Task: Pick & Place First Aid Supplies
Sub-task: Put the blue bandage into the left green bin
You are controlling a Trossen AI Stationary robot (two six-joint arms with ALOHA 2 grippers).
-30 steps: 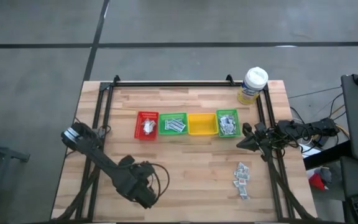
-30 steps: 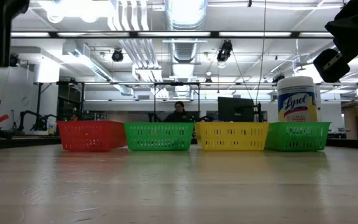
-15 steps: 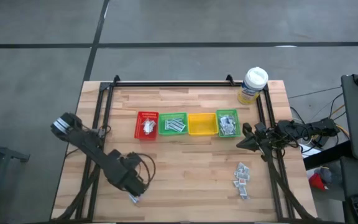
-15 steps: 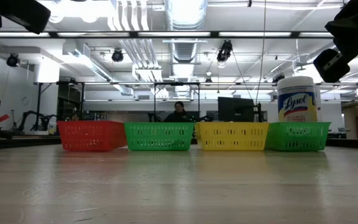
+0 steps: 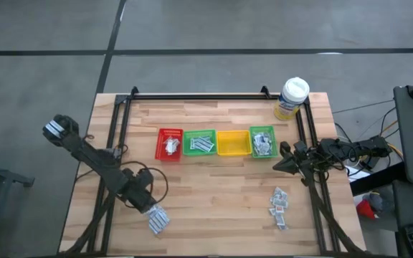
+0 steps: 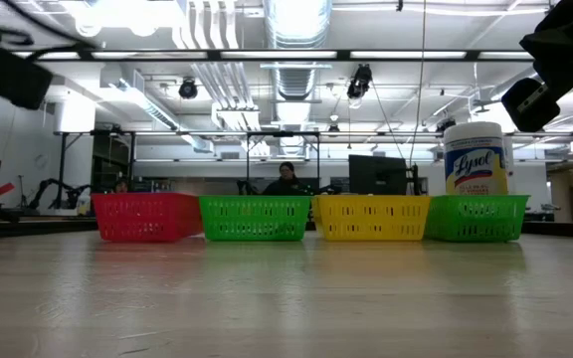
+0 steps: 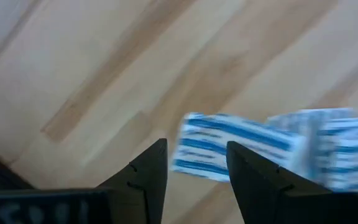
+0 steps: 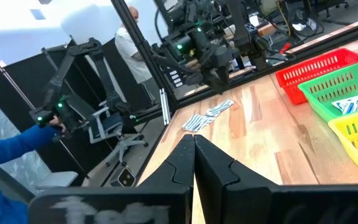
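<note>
A small heap of white-blue first aid supplies [image 5: 158,221] lies flat on the table's near left part. My left gripper [image 5: 143,202] hovers just left of and behind it, pointing down and open. In the left wrist view its fingers [image 7: 197,144] frame the end of a striped sachet, which reaches between the tips. A second heap of supplies [image 5: 279,208] lies near right. More sachets fill the red bin [image 5: 169,143], the green bin [image 5: 201,143] and the far-right green bin [image 5: 262,141]. My right gripper [image 5: 277,166] waits shut at the right edge.
A yellow bin [image 5: 233,142] stands in the row of bins across the table's middle. The wipes tub [image 5: 292,98] stands at the far right corner. Black frame rails [image 5: 117,136] run along the table's sides. People show in the room beyond [image 8: 17,143].
My left gripper has drawn back from the near edge toward the table's left and far side, staying open. The white-blue sachets it hung over now lie uncovered on the table.
</note>
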